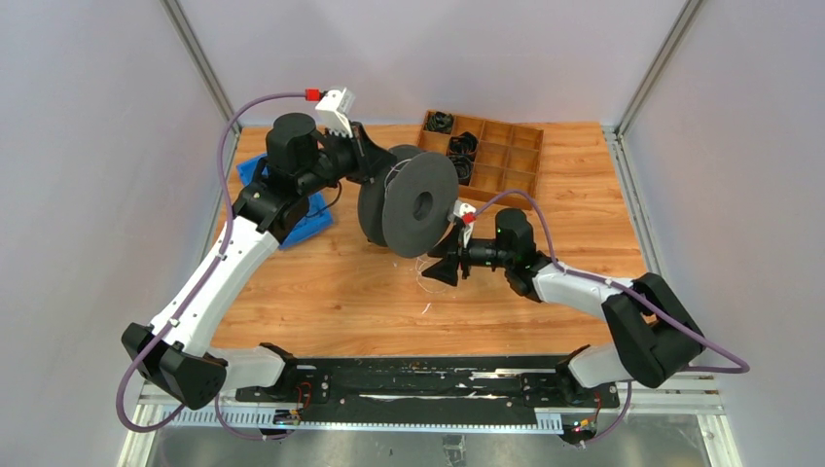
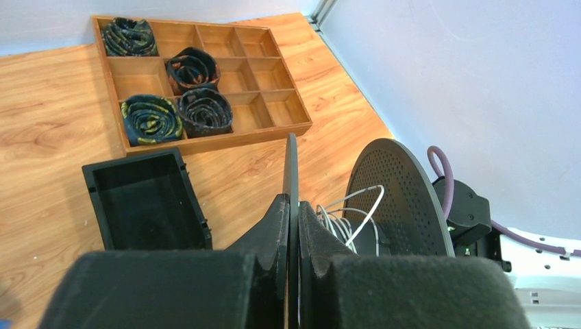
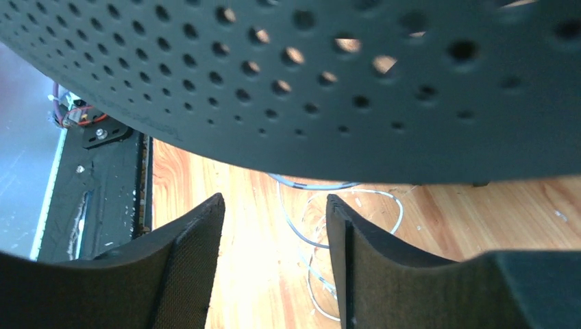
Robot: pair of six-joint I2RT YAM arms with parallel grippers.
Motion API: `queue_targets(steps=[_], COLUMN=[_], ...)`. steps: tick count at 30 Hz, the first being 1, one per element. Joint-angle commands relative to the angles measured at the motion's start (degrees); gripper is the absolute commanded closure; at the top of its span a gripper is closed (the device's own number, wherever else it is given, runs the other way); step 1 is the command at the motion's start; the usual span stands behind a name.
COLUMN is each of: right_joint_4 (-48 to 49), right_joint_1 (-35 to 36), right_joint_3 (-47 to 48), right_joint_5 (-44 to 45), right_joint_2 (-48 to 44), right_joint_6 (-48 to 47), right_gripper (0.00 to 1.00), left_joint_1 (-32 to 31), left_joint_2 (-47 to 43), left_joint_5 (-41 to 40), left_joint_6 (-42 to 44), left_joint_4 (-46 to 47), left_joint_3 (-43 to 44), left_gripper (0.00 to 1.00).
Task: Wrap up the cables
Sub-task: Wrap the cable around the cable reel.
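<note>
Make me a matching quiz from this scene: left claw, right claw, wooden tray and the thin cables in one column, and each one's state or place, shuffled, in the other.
1. left claw
2. right claw
3. wooden tray
4. cables

A. holds dark coiled bundles
B. open, above the table
C. shut on a disc of the spool
D. loose loops on the table, some turns on the spool

Pairs: 1-C, 2-B, 3-A, 4-D

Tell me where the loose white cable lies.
In the top view, the cable lies on the wooden table mid-scene, below the black spool, beside the right gripper.
</note>
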Motion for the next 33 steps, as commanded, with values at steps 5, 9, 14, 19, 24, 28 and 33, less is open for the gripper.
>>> queue_targets(steps=[5, 9, 14, 19, 24, 28, 33], right_joint_4=[-1.70, -2.46, -3.46, -5.71, -12.94, -21.21, -29.57], right_joint_1=[3.09, 4.25, 4.65, 5.97, 9.84, 13.20, 16.85], right_joint_3=[1.06, -0.01, -0.81, -0.54, 3.01, 6.80, 11.66], right_joint_5=[0.55, 3.45, 5.70, 4.05, 0.07, -2.44, -6.28], right_joint_2=[1.16, 0.18, -1.44, -2.65, -3.42, -4.02, -4.22], right_joint_6=[-5.36, -10.05, -14.84, -17.31, -18.69, -20.57, -22.19], right_gripper=[0.60, 0.67, 0.79, 0.99, 0.99, 0.99, 0.99], left_joint_1=[2.95, 4.49, 6.44, 8.39, 9.90, 12.38, 13.42], left_joint_2=[-0.20, -0.45, -0.48, -0.05, 0.79, 1.66, 2.25], left_joint_5=[1.47, 2.49, 3.47, 3.47, 1.15, -0.12, -5.05], left_joint_6=[-6.08, -8.44, -11.59, -14.65, -15.35, -17.11, -15.42], left_joint_4=[5.18, 6.03, 6.78, 7.28, 6.69, 6.25, 3.89], left_joint_3=[0.69, -0.29, -1.29, -2.19, -2.13, -1.87, -1.62], left_gripper=[1.00, 1.00, 1.00, 1.00, 1.00, 1.00, 1.00])
